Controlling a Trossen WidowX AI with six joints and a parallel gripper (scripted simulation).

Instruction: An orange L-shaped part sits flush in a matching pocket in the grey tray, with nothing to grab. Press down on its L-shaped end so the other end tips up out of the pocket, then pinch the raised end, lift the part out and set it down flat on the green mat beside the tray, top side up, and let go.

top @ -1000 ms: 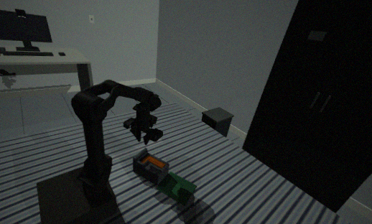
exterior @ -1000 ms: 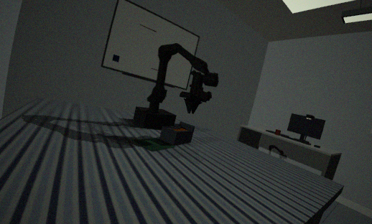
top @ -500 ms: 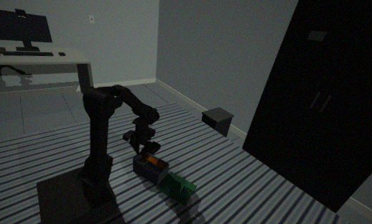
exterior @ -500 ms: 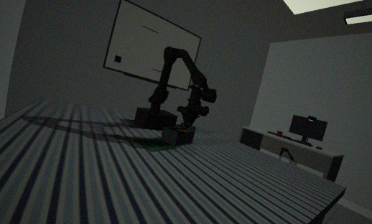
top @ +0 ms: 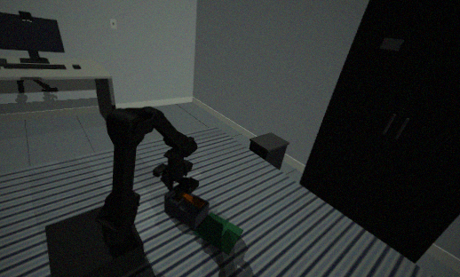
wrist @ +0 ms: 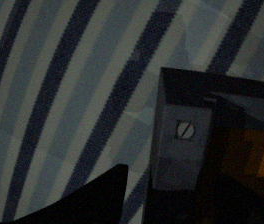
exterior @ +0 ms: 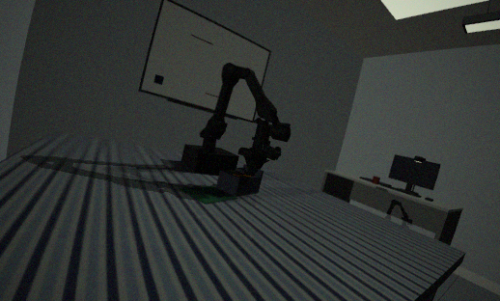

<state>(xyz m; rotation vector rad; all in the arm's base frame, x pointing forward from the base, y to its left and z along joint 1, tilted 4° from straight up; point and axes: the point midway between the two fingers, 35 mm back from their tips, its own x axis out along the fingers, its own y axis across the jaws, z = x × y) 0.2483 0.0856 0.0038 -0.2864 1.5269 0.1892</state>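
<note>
Gripper [top: 179, 190] sits right over the far-left end of the grey tray [top: 185, 212], fingers part-spread with nothing between them; it looks about at the tray rim, but the frames are too dark to tell whether a fingertip touches the part. Orange L-shaped part [top: 189, 200] is in the tray pocket, showing just right of the gripper in the top view and along the right edge of the wrist view [wrist: 249, 156]. In the wrist view one dark finger [wrist: 83, 219] fills the lower left, over the striped table; the tray's grey corner wall with a slotted screw head [wrist: 185, 129] is centre-right. The tray holds only the orange part, as far as I can see. Green mat [top: 219, 232] lies flat just lower right of the tray, touching or nearly touching it, nothing on it. Striped table [top: 273, 209] carries the arm base at lower left. Well apart: small grey box [top: 269, 148] right of centre, dark cabinet [top: 397, 124] filling the right side, desk with monitor [top: 24, 33] at upper left. In the exterior view the whiteboard [exterior: 195, 63] is behind the arm.
</note>
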